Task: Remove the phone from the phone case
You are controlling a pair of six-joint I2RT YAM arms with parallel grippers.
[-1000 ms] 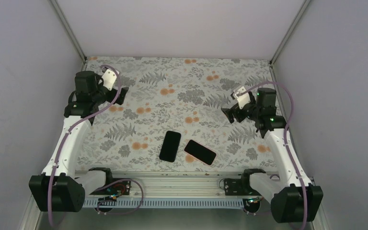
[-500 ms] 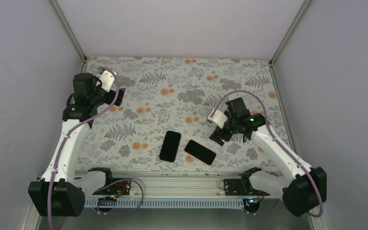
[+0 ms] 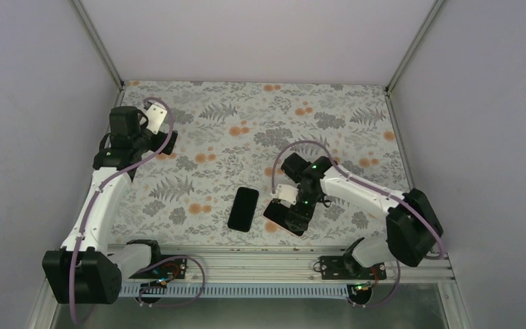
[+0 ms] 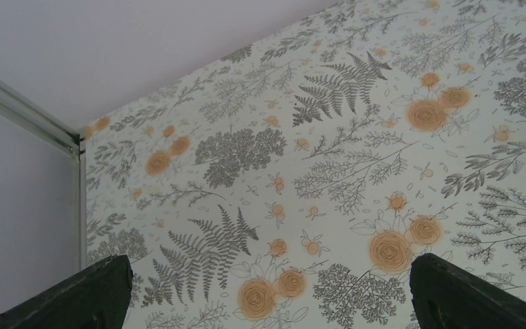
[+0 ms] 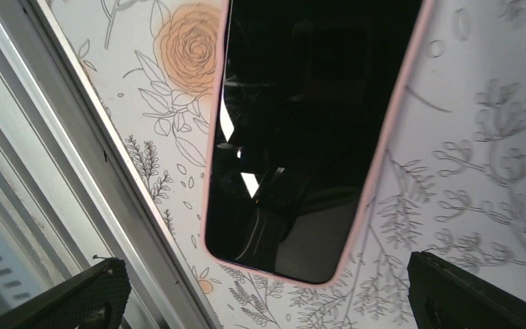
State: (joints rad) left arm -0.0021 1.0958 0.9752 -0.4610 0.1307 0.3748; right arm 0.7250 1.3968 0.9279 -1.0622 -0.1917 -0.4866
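Close to the table's point(image 3: 246, 110) near edge, right of the middle, the phone point(image 5: 301, 137) lies screen-up, still seated in its pink-rimmed phone case point(image 5: 381, 154). The right gripper point(image 5: 281, 301) hangs over it with jaws spread wide, one finger off each long side and gripping nothing. Just to the left lies a second black slab point(image 3: 244, 209), apart from the case, and far off by the left edge the left gripper point(image 4: 274, 295) is raised over bare floral surface, its jaws equally wide and empty.
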